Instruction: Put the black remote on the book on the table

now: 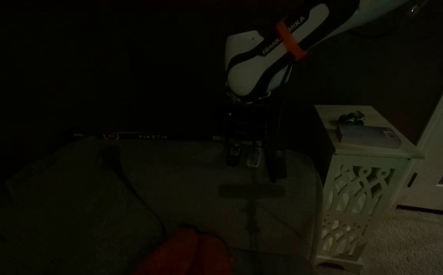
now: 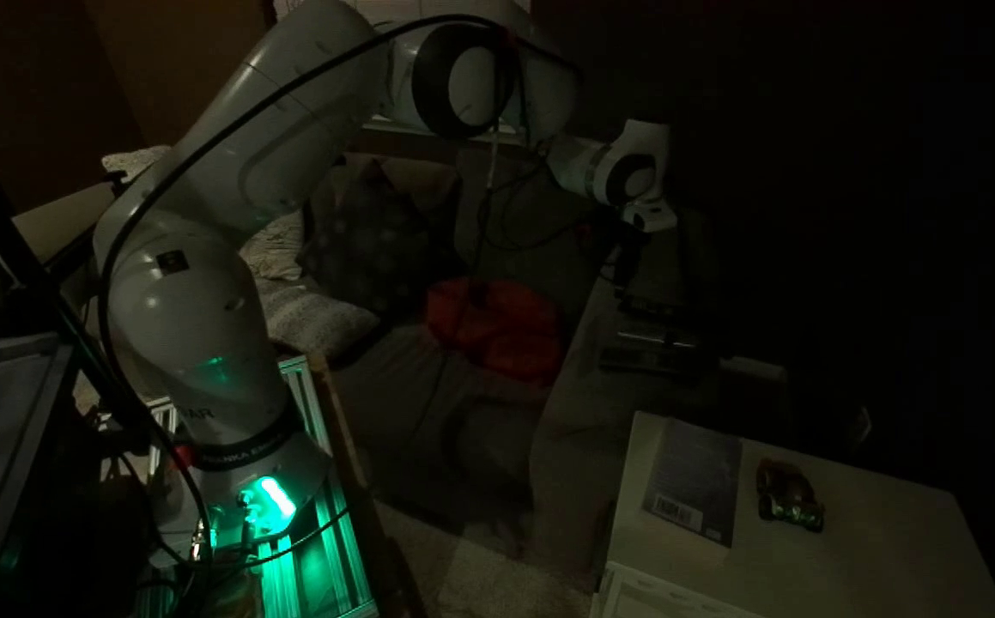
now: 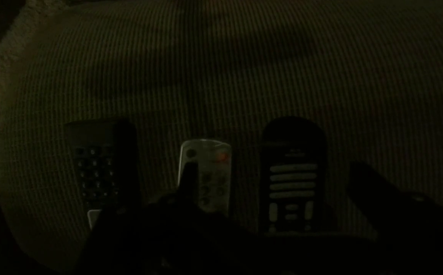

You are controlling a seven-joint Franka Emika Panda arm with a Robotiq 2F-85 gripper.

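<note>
- Wrist view: gripper [image 3: 275, 170] found with its jaws parted; nothing is held. Lighting is poor, and the height of the fingertips above the items below cannot be established.
- One of the fingers [image 3: 362, 185] shows over bare fabric; its counterpart overlaps the pale remote [image 3: 215, 179] along this line of sight. Whether it touches cannot be determined.
- Between the fingers, as seen here, lies the round-ended black remote [image 3: 292, 179], on ribbed upholstery [image 3: 397, 95]. Judged to be the task's item from the position of the jaws; not confirmed, since a dark keypad remote [image 3: 95, 168] lies on the far side of the pale one.
- Both exterior views show the book [image 2: 694, 481] lying flat on the table [image 2: 883, 541], with a toy vehicle [image 2: 789, 496] just beside it.
- Step in hand, as judged: lining up for the pick. Carrying and placing not yet done.
- Next move, as judged: centre on the black remote so that the near finger clears the pale one, lower with a finger down each side, close across its width, confirm the hold, then lift clear before heading for the book.
</note>
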